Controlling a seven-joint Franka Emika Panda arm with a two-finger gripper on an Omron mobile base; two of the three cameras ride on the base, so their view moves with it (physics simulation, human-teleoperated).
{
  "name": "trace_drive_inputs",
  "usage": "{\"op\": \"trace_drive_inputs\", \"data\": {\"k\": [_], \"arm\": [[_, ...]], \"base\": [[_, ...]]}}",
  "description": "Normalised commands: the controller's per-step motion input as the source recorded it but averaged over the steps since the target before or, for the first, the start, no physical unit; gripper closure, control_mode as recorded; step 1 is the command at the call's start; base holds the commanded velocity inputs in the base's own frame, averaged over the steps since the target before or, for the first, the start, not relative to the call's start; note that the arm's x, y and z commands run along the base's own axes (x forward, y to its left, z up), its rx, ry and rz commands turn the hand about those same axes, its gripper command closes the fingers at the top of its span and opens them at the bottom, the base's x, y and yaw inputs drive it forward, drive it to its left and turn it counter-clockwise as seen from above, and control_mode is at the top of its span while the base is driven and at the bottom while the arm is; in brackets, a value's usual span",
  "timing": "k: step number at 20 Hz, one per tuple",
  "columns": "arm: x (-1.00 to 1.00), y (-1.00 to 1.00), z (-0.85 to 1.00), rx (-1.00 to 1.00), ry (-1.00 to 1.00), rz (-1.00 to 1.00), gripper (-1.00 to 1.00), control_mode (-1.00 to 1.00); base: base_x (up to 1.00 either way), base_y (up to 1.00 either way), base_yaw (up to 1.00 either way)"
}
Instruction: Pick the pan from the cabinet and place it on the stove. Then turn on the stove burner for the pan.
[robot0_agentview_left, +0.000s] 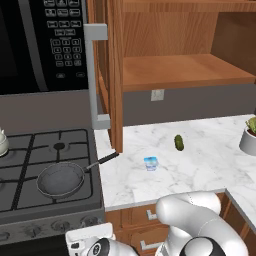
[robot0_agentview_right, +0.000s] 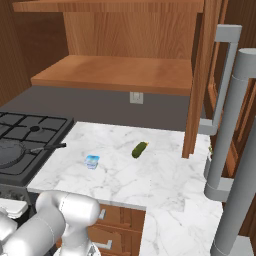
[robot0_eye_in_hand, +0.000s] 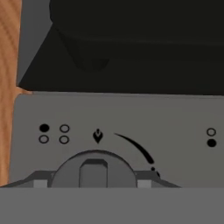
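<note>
The dark-grey pan (robot0_agentview_left: 60, 179) sits on the front right grate of the stove (robot0_agentview_left: 30, 150), its black handle pointing right toward the counter. It also appears at the left edge as the pan (robot0_agentview_right: 7, 152). The burner beneath it is hidden. The cabinet (robot0_agentview_left: 180, 70) stands open above the counter, its shelf bare. My gripper (robot0_eye_in_hand: 93, 183) is low at the stove's front panel, its fingertips (robot0_eye_in_hand: 40, 183) against both sides of a round grey knob (robot0_eye_in_hand: 93, 168) below a flame mark. My white hand (robot0_agentview_left: 85, 241) shows under the row of knobs (robot0_agentview_left: 60, 225).
A black microwave (robot0_agentview_left: 40, 40) hangs over the stove. On the marble counter (robot0_agentview_left: 200, 165) lie a green pickle (robot0_agentview_left: 178, 142) and a small blue-white cup (robot0_agentview_left: 150, 163); a potted plant (robot0_agentview_left: 248, 137) stands far right. A white kettle (robot0_agentview_left: 2, 142) is at the stove's left. Open door handles (robot0_agentview_right: 225, 135) jut out at right.
</note>
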Motion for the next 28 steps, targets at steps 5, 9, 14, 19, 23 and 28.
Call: {"op": "trace_drive_inputs", "data": {"k": [5, 9, 14, 19, 23, 28], "arm": [[0.02, 0.06, -0.01, -0.03, 0.00, 0.00, 1.00, -1.00], [0.00, 0.03, -0.01, -0.04, 0.00, 0.00, 1.00, -1.00], [-0.04, -0.06, 0.03, -0.11, 0.00, 0.00, 1.00, -1.00], [-0.11, -0.04, 0.12, -0.19, 0.00, 0.00, 1.00, -1.00], [-0.17, 0.00, 0.16, -0.22, 0.00, 0.00, 1.00, -1.00], [-0.21, 0.00, 0.14, -0.23, 0.00, -0.02, 1.00, -1.00]], "base": [[0.00, 0.00, 0.00], [0.00, 0.00, 0.00], [0.00, 0.00, 0.00], [0.00, 0.00, 0.00], [0.00, 0.00, 0.00], [0.00, 0.00, 0.00]]}}
